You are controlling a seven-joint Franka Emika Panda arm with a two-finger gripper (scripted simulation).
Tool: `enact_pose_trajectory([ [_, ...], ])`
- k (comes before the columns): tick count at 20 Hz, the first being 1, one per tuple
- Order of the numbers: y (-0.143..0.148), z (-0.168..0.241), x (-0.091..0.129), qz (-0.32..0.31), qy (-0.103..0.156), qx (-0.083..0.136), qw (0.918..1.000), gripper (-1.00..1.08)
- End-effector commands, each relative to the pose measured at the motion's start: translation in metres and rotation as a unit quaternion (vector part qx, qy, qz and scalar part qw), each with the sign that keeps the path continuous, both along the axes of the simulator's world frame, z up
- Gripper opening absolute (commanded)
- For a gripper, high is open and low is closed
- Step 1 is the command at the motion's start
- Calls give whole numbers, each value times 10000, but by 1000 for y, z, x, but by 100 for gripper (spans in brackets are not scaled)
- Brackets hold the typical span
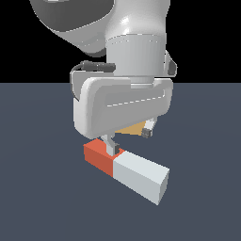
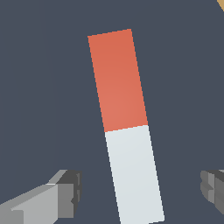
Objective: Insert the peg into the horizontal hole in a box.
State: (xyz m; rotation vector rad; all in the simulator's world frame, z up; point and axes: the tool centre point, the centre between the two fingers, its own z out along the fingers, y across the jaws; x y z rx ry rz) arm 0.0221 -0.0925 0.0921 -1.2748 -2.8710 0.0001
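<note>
The peg [image 1: 127, 169] lies flat on the bench [image 1: 42, 197], pale end nearest. Above it the gripper [image 2: 140, 190] hangs with fingers [image 2: 65, 192] spread wide, straddling the bar untouched, likely lining up a grasp. Beyond, the box [image 1: 132, 128] is mostly hidden.

The peg [image 2: 124, 127] is flanked by bare bench [image 2: 43, 87] on both long sides, with clear gaps left to each finger [image 2: 65, 192] of the spread hand [image 1: 128, 141]. Behind the hand, the box [image 1: 132, 128] is mostly hidden, so the room there cannot be judged.
</note>
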Motion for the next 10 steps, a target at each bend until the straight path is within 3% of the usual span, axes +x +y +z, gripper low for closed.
enact_pose_trajectory([
  [1,-4,-6,4,261,-3,2,9997,100],
  [10,-12,-19,14,818,-3,1,9966,100],
])
